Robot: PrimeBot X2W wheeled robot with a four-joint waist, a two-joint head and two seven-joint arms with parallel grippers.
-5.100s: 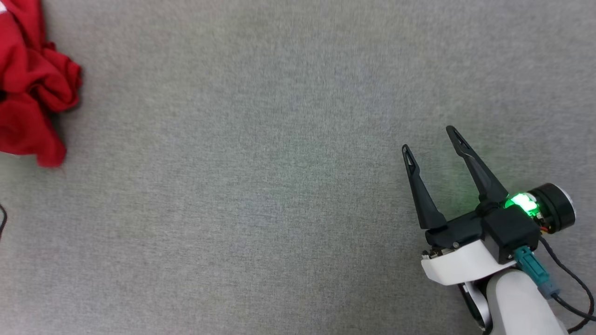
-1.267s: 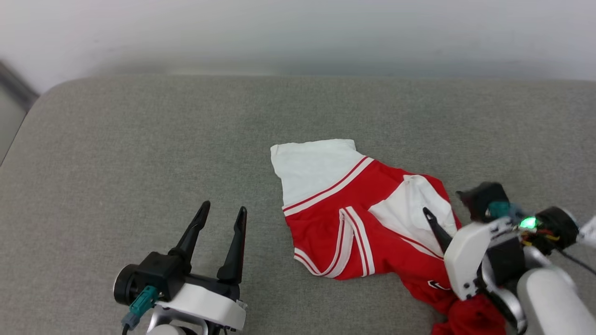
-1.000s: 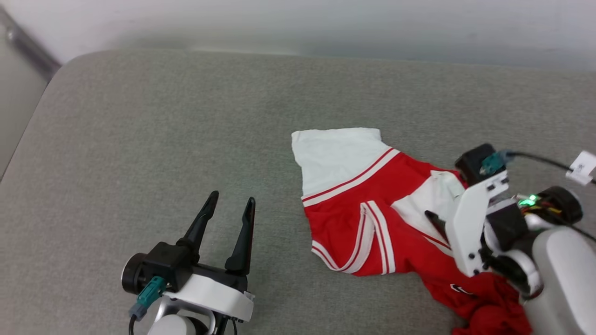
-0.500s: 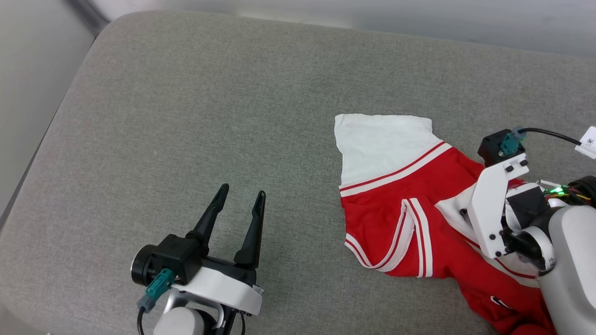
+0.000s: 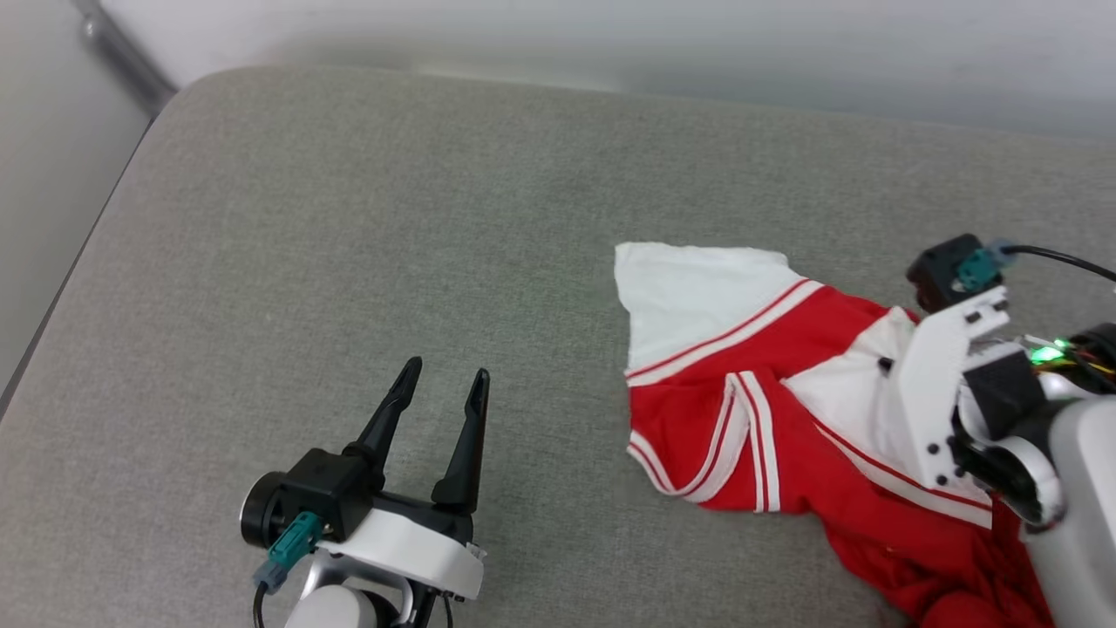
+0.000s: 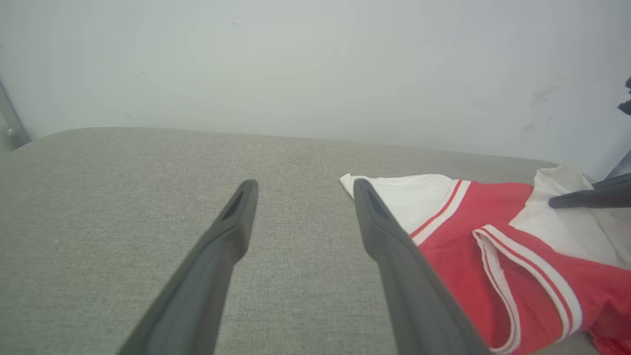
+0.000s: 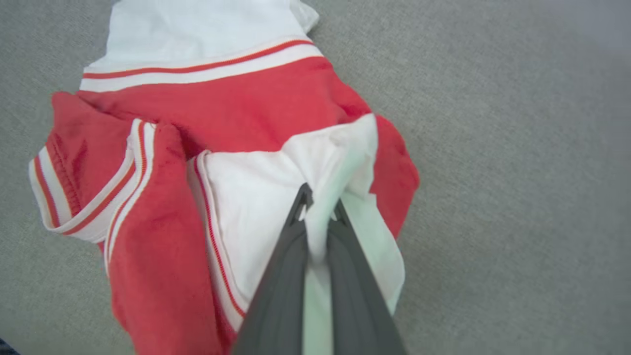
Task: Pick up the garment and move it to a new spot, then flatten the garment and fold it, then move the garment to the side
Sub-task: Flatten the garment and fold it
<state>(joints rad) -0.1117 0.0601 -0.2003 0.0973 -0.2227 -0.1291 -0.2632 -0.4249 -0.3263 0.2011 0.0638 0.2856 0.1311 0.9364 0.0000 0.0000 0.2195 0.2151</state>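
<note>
The garment [image 5: 750,384] lies on the right half of the cushion [image 5: 349,218], trailing toward its near right corner. The left gripper [image 5: 445,371] is over bare cushion to the garment's left, apart from it, fingers spread. The right gripper [image 7: 320,204] is at the garment's right side, pinching a fold. The wall [image 5: 610,35] rises behind the cushion's far edge.

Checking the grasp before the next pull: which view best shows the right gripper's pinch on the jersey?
The right wrist view: the right gripper is shut on a white fold of the jersey. The head view mostly hides its fingers behind the wrist housing; the left wrist view catches one dark fingertip at its right edge.
</note>
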